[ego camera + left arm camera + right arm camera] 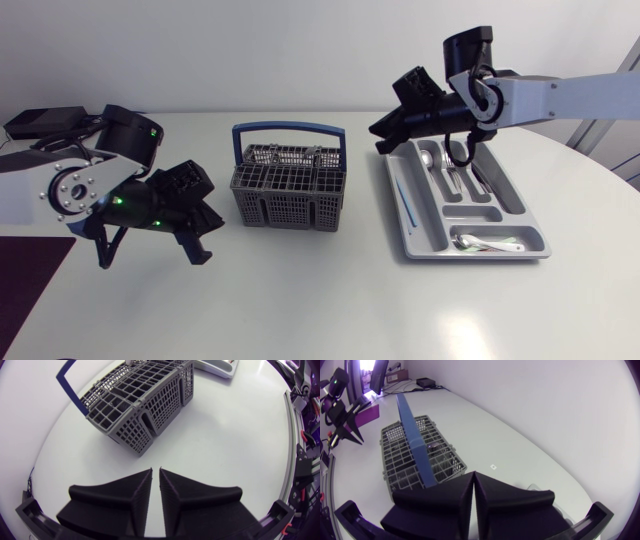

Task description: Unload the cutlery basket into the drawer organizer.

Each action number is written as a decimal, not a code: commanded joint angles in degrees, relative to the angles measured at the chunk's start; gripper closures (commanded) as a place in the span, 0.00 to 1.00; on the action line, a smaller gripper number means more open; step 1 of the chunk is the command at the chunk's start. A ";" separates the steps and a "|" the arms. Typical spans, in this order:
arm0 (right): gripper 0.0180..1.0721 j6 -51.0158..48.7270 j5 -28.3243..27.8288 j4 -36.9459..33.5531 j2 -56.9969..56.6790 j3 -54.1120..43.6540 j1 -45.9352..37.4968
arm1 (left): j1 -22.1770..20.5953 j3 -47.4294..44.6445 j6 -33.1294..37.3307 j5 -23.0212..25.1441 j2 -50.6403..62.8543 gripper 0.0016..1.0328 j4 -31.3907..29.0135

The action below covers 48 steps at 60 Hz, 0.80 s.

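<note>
The grey cutlery basket point(289, 186) with a blue handle point(288, 128) stands mid-table; no cutlery rises above its rim. To its right lies the grey drawer organizer point(523, 211), holding spoons point(451, 170) and other cutlery. My left gripper point(200, 255) hovers left of the basket, fingers almost together with nothing between them. In the left wrist view that gripper point(155, 469) points at the basket point(142, 405). My right gripper point(380, 138) hangs above the organizer's far left corner. In the right wrist view it point(473, 474) is shut and empty, with the basket point(415, 457) ahead.
A black device point(40, 122) with cables sits at the far left of the table. A dark purple mat point(28, 280) lies at the left front. A thin blue stick point(404, 196) rests in the organizer's left slot.
</note>
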 commanded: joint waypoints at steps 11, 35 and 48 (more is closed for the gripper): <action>0.95 7.15 -2.75 -2.63 8.20 10.30 0.80 | -2.14 -2.19 1.03 0.57 5.06 0.90 6.45; 0.95 9.79 -7.76 -6.85 12.15 14.60 3.35 | -0.03 -0.61 0.94 0.49 12.70 0.90 17.26; 0.95 8.56 -11.28 -7.56 8.81 10.03 3.79 | 2.96 2.99 0.68 0.57 17.71 0.90 22.01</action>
